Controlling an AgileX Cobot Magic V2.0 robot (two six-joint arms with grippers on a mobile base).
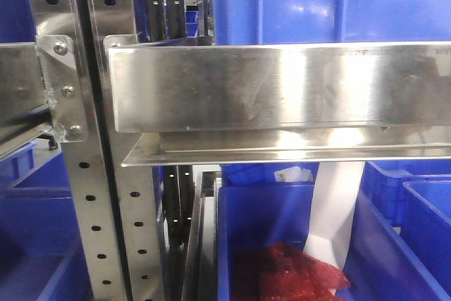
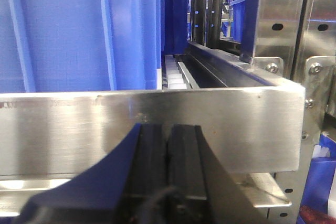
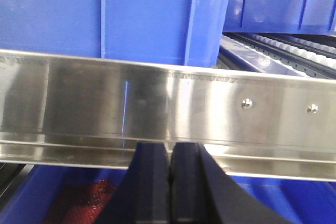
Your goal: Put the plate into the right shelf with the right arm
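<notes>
The plate is not in any view. The right shelf fills the front view as a brushed steel ledge with perforated uprights. My left gripper is shut with nothing between its black pads, and it is close in front of a steel ledge. My right gripper is also shut and empty. It is just below and in front of another steel ledge. Neither gripper shows in the front view.
Blue bins stand on the ledges above. A lower blue bin holds a red mesh bag and a white sheet. Perforated uprights stand at the left.
</notes>
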